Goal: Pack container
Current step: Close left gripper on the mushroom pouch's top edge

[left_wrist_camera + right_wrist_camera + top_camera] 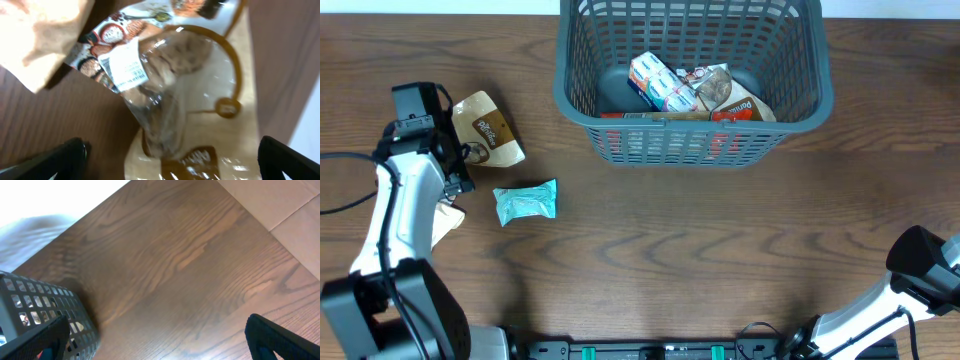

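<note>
Container (692, 122) sits at 12 o'clock on the table (720, 250), with packets (665, 85) inside. Left gripper (172, 162) at 9 o'clock, spread wide over brown cookie bag (190, 100), not clamped. Teal packet (526, 201) at the bag's 5 o'clock. Right gripper (160, 345) at 4 o'clock, apart and empty.

Table (720, 250): dark wood, visible grain, smooth with a faint sheen.
Container (670, 145): grey-blue plastic, matt.
Brown bag (200, 100): glossy clear film over tan print, crinkled.
Teal packet (526, 201): thin wrinkled wrapper, slight shine.
Left arm (405, 200): smooth white shell, matt black parts.
</note>
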{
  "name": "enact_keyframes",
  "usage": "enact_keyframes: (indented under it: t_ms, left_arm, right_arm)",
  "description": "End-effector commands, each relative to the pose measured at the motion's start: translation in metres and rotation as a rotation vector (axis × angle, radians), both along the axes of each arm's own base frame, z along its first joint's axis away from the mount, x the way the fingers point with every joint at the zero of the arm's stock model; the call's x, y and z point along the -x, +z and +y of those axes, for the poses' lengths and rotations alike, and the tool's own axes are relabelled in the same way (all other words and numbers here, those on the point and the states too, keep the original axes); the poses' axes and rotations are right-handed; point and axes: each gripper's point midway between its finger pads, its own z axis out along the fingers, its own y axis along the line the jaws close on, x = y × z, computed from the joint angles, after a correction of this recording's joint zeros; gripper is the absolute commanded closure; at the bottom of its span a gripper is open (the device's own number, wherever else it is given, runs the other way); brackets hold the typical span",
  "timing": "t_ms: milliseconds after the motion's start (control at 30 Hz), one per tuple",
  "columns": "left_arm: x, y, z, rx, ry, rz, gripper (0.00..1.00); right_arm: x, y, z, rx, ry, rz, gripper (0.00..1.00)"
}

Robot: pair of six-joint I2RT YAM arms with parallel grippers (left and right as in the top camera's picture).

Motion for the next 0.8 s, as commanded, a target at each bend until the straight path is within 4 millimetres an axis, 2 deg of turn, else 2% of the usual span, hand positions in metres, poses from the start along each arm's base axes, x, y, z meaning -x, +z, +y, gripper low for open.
enact_keyframes:
  t_ms: [0, 133, 400, 533, 767]
  left_arm:
    - [-0.003, -0.005, 0.007, -0.023, 0.03, 0.025, 0.01]
    - [-0.008, -0.009, 0.01, -0.03, 0.029, 0.037, 0.01]
    - [-0.038, -0.001, 0.02, -0.057, -0.005, 0.058, 0.01]
    - [-0.046, -0.004, 0.022, -0.053, -0.004, 0.086, 0.01]
    - [-0.03, -0.018, 0.018, 0.001, 0.099, 0.138, 0.01]
  right_arm:
    - [-0.001, -0.003, 0.0, -0.02, -0.012, 0.0, 0.01]
    - [-0.001, -0.003, 0.0, -0.02, -0.012, 0.0, 0.01]
    - [-0.001, -0.003, 0.0, -0.02, -0.012, 0.0, 0.01]
    - [-0.001, -0.003, 0.0, -0.02, -0.012, 0.0, 0.01]
    - [-0.001, -0.003, 0.0, -0.02, -0.012, 0.0, 0.01]
